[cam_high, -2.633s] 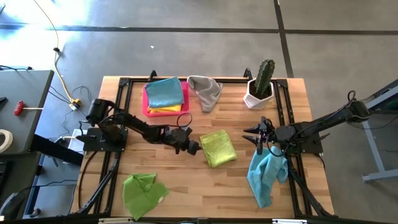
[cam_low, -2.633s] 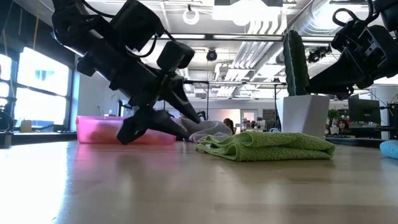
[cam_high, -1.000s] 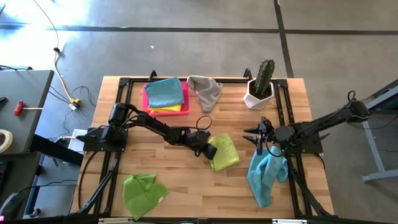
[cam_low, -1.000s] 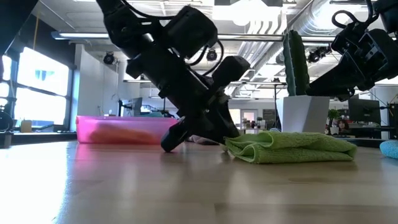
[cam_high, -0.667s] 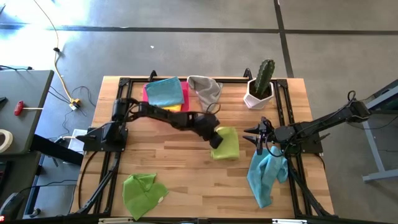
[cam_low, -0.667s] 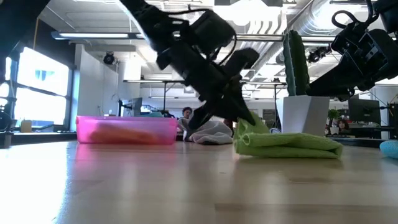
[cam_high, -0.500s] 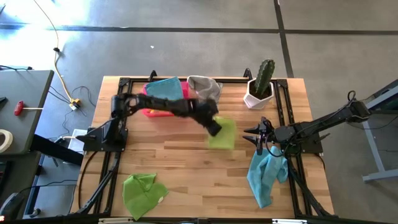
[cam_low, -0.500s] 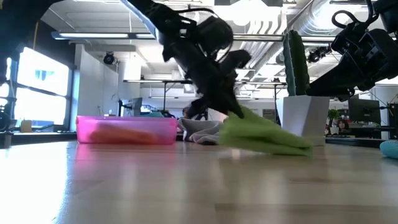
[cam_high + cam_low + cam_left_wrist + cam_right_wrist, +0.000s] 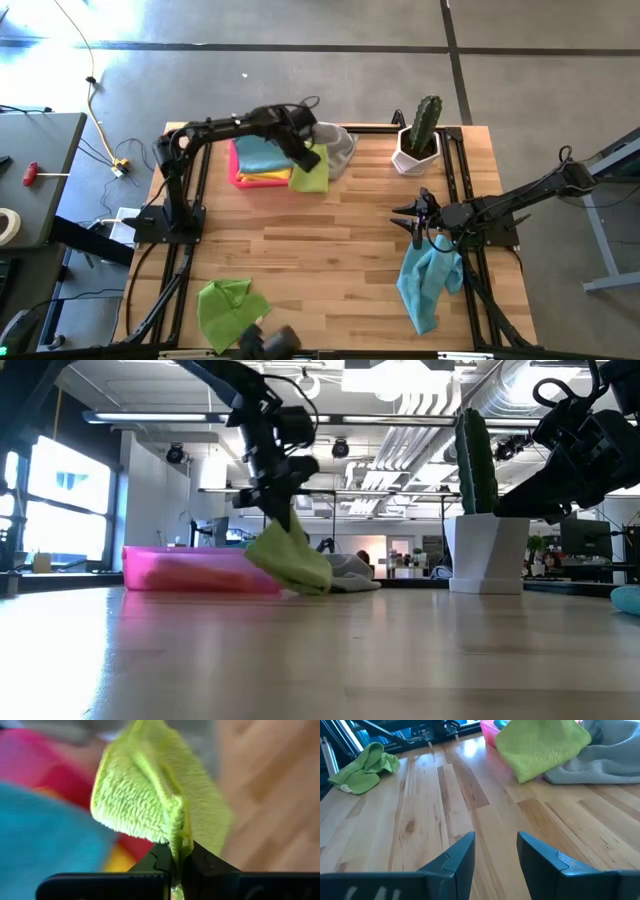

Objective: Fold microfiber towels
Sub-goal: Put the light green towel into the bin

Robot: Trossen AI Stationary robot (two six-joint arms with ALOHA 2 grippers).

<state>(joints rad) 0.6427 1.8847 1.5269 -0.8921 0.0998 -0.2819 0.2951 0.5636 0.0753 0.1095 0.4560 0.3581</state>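
Observation:
My left gripper (image 9: 303, 155) is shut on the folded lime towel (image 9: 311, 176) and stands by the right end of the pink tray (image 9: 236, 170) at the table's far side. The tray holds a light blue towel (image 9: 262, 152) lying on a yellow one (image 9: 268, 177). A grey towel (image 9: 338, 147) lies crumpled just right of the tray. A green towel (image 9: 230, 306) lies crumpled near the front left. My right gripper (image 9: 495, 851) waits open at the right, above another light blue towel (image 9: 428, 282) that lies on the table. My left gripper pinches the lime towel's upper folded edge (image 9: 178, 836) between its two fingers, several layers together. The fingers come from above, pointing steeply down. The towel (image 9: 291, 561) hangs slack below them beside the tray; whether its lower end touches the table I cannot tell.
A cactus in a white pot (image 9: 419, 137) stands at the far right. Black frame rails (image 9: 190, 190) run along the table's left, far and right sides. Bare wood (image 9: 320, 250) lies across the table's middle.
My left gripper, shut on the lime towel, has swung from the table's middle toward the far edge and left, rising and tipping to point down. The towel has been dragged, then lifted off the table, and now hangs beside the pink tray.

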